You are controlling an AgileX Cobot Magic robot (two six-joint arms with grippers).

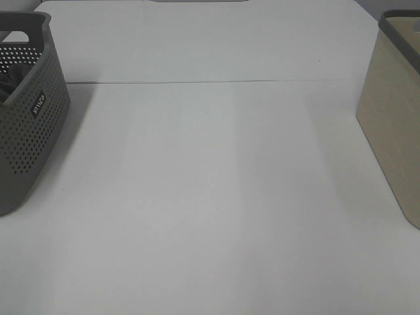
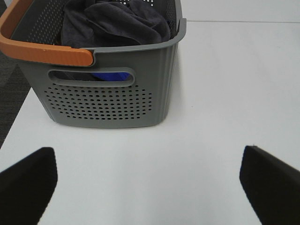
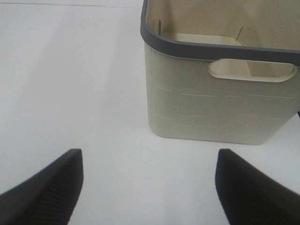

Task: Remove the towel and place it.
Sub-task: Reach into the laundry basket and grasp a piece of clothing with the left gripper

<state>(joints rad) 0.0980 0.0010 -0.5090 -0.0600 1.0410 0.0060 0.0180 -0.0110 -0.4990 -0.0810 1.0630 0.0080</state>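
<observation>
**Overhead and wrist views of a white table (image 1: 210,197) carrying two containers.**

- **Containers.** At the left edge of the overhead view stands a grey perforated basket (image 2: 108,93). An orange handle (image 2: 44,52) runs along one rim and a small label sits on its long side. At the right edge, well apart from it, stands a beige bin (image 3: 211,103) with a dark grey rim, a faint block pattern on its wall and a cut-out grip slot.
- **Towel.** The towel (image 2: 115,23) — dark charcoal-grey terry — lies bunched inside the basket, its folds rising to about rim level. A blue cloth (image 2: 110,76) shows through the slot in the basket's end wall, lower than the towel's visible folds.
- **Left gripper (image 2: 150,183).** It hangs over bare table and faces the slotted end wall of the basket, near it but not touching. Its dark jaws are spread wide apart with nothing between them.
- **Right gripper (image 3: 150,185).** It faces the slotted side of the beige bin, likewise clear of it. Its jaws are also spread wide — only the white table surface shows between them.
</observation>
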